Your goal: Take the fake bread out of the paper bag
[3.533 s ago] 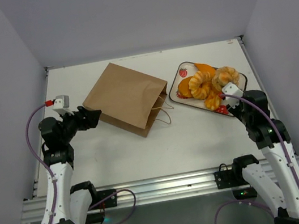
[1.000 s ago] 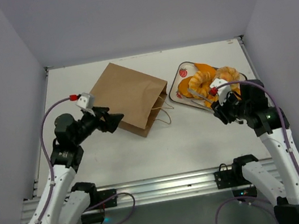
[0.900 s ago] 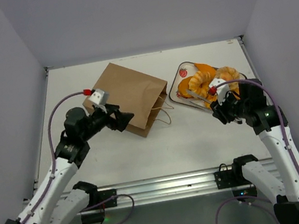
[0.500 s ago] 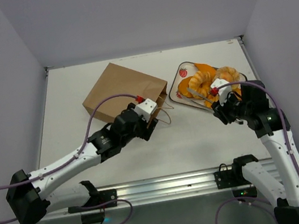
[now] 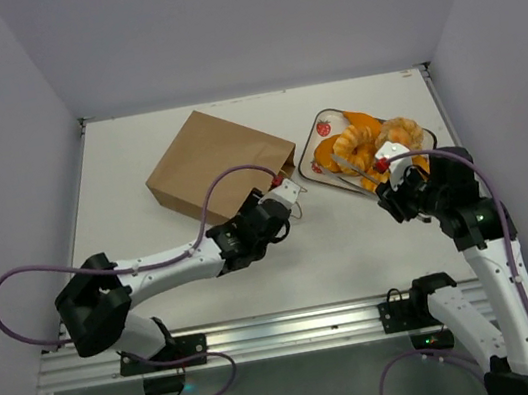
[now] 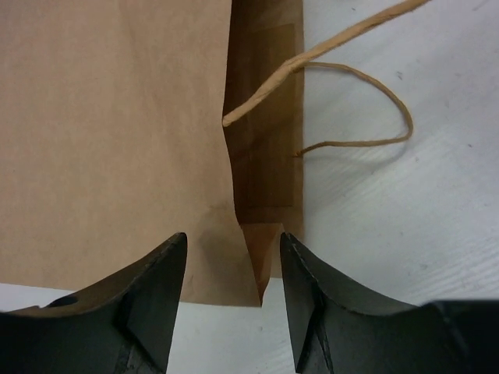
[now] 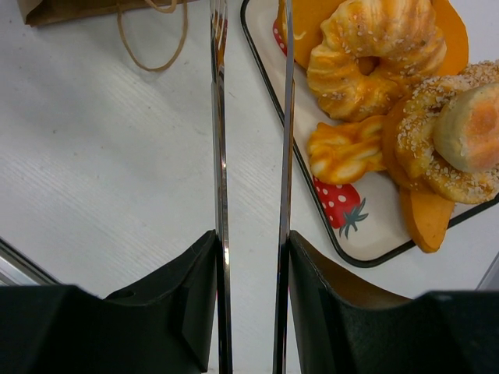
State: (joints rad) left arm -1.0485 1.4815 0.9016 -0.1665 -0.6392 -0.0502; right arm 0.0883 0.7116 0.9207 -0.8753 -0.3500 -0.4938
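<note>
Bright, even, diffuse light falls from above, so shadows on the bench (image 5: 353, 243) are faint and soft. The bag (image 6: 117, 117) is darker inside its mouth. All views are sharp.

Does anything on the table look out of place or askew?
Only the paper bag: it lies flat on its side at an angle, and its mouth edge looks bent and uneven where the left gripper straddles it. Nothing looks spilled.

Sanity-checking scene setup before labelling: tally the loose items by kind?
Paper bag: 1
Tray: 1
Tongs: 1
Fake bread pieces: at least 4, piled and overlapping
Total: at least 7
</note>
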